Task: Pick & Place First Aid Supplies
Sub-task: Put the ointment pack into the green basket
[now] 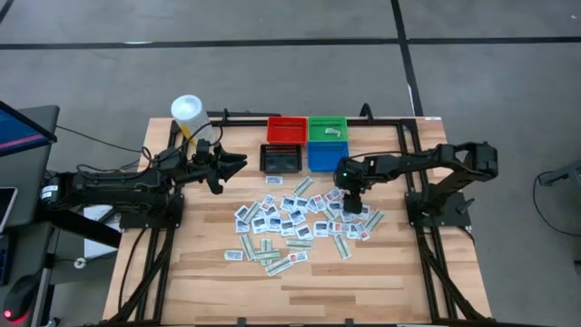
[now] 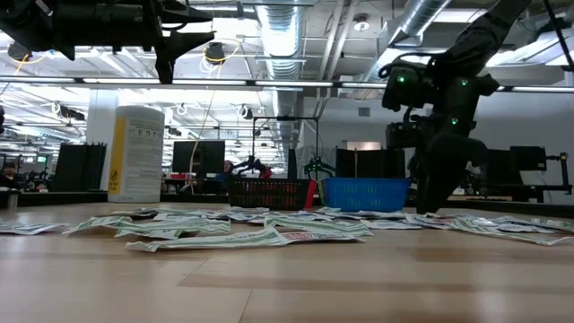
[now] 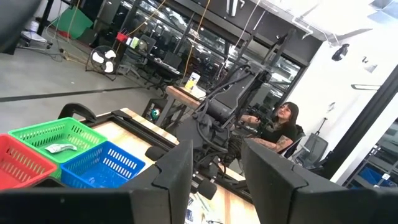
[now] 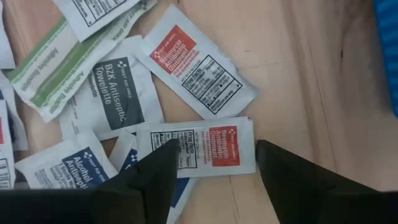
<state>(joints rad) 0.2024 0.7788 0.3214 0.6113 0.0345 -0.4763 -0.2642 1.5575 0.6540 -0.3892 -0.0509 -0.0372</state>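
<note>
First aid supplies (image 1: 295,222) lie scattered mid-table in front of the bins; your right gripper (image 4: 211,168) is down over the pile's right edge, jaws spread and empty, straddling a white packet with a red label (image 4: 196,146) that lies flat on the wood. Your left gripper (image 1: 238,163) hovers high beside the black bin (image 1: 280,158), fingers apart, holding nothing.

Packets (image 4: 118,93) read "BZK Antiseptic Towelette" ("Alcohol").
</note>
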